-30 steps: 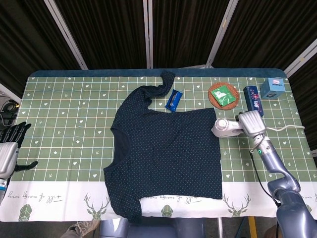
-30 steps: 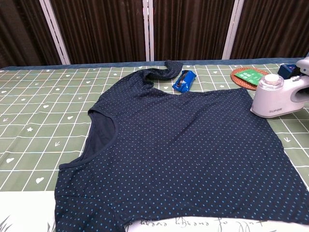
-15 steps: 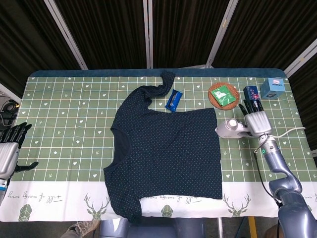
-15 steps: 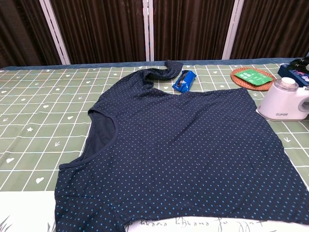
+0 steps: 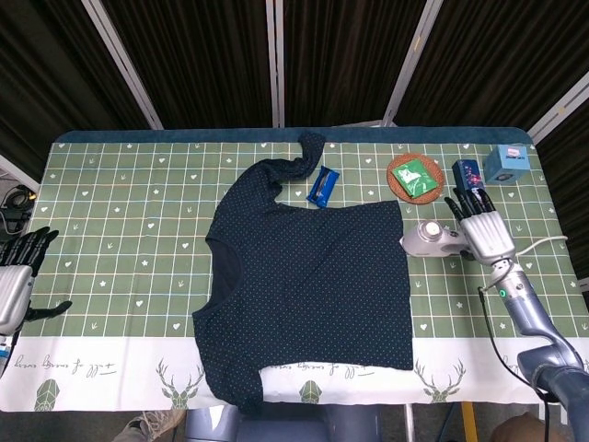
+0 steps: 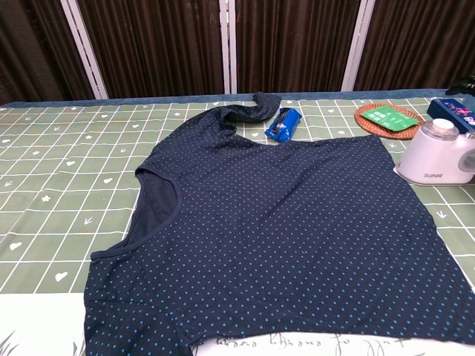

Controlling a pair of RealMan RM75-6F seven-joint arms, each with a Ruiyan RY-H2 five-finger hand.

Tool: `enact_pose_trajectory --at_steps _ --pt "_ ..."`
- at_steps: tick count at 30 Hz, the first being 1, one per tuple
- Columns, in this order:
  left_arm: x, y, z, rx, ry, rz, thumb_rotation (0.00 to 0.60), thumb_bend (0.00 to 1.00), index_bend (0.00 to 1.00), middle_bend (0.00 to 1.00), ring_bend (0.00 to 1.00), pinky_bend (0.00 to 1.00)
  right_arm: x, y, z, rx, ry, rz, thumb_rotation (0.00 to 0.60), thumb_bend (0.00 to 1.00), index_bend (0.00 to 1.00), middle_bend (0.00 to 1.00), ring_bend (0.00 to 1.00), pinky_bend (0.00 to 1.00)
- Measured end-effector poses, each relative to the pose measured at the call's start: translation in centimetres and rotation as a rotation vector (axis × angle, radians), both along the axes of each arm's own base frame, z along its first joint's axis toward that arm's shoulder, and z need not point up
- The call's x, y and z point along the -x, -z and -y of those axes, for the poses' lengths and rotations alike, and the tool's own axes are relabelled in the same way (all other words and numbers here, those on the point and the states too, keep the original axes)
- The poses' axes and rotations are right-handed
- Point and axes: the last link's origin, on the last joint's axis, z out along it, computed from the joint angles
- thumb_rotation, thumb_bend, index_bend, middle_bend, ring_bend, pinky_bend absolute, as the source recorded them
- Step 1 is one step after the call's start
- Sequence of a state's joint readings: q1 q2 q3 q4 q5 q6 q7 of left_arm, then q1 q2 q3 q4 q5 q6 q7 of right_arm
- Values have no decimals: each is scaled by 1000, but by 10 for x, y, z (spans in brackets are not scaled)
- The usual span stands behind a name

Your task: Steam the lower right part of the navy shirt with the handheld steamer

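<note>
Where hand (image 5: 485, 232) rests: steamer (image 5: 427, 239) (touching).

green table (image 5: 120, 212) — navy shirt (image 5: 308, 276), steamer (image 5: 428, 239), coaster (image 5: 412, 176)

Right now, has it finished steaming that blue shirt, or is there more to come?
No steaming is under way. The handheld steamer stands upright on the table, just off the navy shirt's edge. The right hand is beside it with fingers spread, apparently not gripping. The left hand waits at the left table edge, holding nothing. The pictures cannot show whether the lower right part was already steamed.
</note>
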State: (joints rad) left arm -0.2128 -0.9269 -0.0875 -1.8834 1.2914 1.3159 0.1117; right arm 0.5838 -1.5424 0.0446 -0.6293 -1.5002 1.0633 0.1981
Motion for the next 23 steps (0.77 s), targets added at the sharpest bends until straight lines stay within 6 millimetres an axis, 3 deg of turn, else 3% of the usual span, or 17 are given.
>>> enact_pose_trajectory --at_steps 9,16,19,23 --pt "-1 -8 8 -43 39 8 600 0 0 0 0 0 -21 -27 -53 -7 -18 178 600 0 0 0 0 0" --pt "1 -8 20 -48 60 30 600 0 0 0 0 0 -49 -44 -117 33 53 306 600 0 0 0 0 0" --pt "2 -7 25 -43 66 42 600 0 0 0 0 0 -50 -55 -143 94 99 308 600 0 0 0 0 0" --pt "4 -8 28 -39 66 57 600 0 0 0 0 0 -46 -64 -164 159 134 294 600 0 0 0 0 0"
